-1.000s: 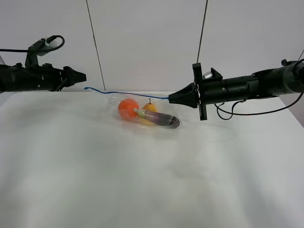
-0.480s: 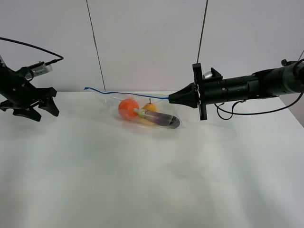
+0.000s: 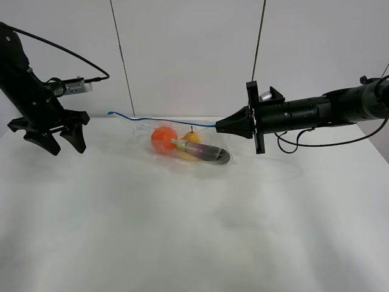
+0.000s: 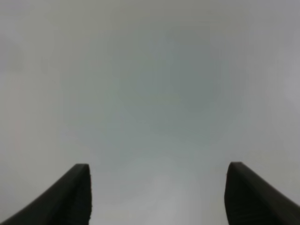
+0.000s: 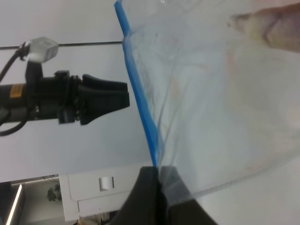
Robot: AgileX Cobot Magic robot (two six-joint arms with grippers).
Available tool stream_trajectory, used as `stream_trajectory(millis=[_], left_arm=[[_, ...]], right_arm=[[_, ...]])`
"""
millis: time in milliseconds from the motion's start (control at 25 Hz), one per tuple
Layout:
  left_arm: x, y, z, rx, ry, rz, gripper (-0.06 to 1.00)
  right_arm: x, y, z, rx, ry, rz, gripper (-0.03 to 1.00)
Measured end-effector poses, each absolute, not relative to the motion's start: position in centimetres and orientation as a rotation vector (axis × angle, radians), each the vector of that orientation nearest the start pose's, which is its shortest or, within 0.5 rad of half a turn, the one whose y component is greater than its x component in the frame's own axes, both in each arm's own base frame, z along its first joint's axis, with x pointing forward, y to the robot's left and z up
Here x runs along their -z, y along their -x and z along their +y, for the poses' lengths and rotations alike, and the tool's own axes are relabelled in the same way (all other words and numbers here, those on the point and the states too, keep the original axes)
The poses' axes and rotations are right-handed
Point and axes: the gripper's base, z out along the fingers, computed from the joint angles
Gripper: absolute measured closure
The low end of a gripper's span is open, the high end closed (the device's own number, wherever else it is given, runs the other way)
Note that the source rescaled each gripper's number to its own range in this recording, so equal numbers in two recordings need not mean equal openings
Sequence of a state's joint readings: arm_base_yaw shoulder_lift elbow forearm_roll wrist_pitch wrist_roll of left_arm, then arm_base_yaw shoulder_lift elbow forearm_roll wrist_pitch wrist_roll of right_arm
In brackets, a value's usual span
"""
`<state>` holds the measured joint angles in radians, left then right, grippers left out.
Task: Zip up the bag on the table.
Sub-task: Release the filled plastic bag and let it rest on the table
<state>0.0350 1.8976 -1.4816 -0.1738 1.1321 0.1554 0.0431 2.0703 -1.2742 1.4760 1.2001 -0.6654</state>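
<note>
The clear bag (image 3: 193,148) lies on the white table (image 3: 182,231) at the back middle, holding an orange (image 3: 163,139), a yellow fruit (image 3: 192,137) and a purple aubergine (image 3: 208,154). Its blue zip strip (image 3: 164,120) is held taut above the table. My right gripper (image 3: 219,126) is shut on the strip's right end; the right wrist view shows the fingertips (image 5: 151,185) pinching the strip (image 5: 138,96). My left gripper (image 3: 62,145) is open and empty, pointing down at the table, left of the strip's free end. The left wrist view shows its fingers (image 4: 75,197) wide apart over bare table.
A grey wall with two thin dark cables (image 3: 121,58) stands behind the table. The right arm (image 3: 316,111) reaches in horizontally from the right. In the right wrist view the left arm (image 5: 70,98) shows beyond the strip's far end.
My left arm has swung from level, near the strip's left end, to pointing down at the table, with its jaws now open. The right gripper and bag have not moved.
</note>
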Motion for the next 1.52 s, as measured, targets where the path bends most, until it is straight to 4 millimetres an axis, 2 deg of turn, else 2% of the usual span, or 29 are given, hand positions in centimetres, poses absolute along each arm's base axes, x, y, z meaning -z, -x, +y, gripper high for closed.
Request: stream_trajectory(millis=[400, 600, 760, 920, 1160, 1400, 1520], left_arm=[[-26.9, -36.0, 0.0, 0.185, -0.087, 2.984, 0.14], [-28.6, -33.7, -0.1, 0.181, -0.065, 2.954, 0.01], [-28.7, -31.0, -0.1, 0.169, -0.037, 2.970, -0.05], [-28.3, -27.0, -0.1, 0.154, -0.024, 3.000, -0.05], [-29.0, -19.3, -0.3, 0.147, -0.023, 2.938, -0.06], [-29.2, -11.3, -0.6, 0.132, -0.014, 2.753, -0.06], [-28.4, -8.5, -0.7, 0.121, -0.012, 2.620, -0.06]], right_arm=[[-17.7, -38.8, 10.1, -1.762, -0.185, 2.457, 0.97], [-17.5, -38.7, 10.1, -1.748, -0.164, 2.479, 0.97], [-17.5, -38.7, 10.1, -1.746, -0.162, 2.481, 0.96], [-17.5, -38.7, 10.1, -1.746, -0.162, 2.481, 0.96], [-17.5, -38.7, 10.1, -1.746, -0.162, 2.480, 0.95], [-17.5, -38.7, 10.1, -1.745, -0.161, 2.482, 0.95], [-17.5, -38.7, 10.1, -1.744, -0.160, 2.482, 0.94]])
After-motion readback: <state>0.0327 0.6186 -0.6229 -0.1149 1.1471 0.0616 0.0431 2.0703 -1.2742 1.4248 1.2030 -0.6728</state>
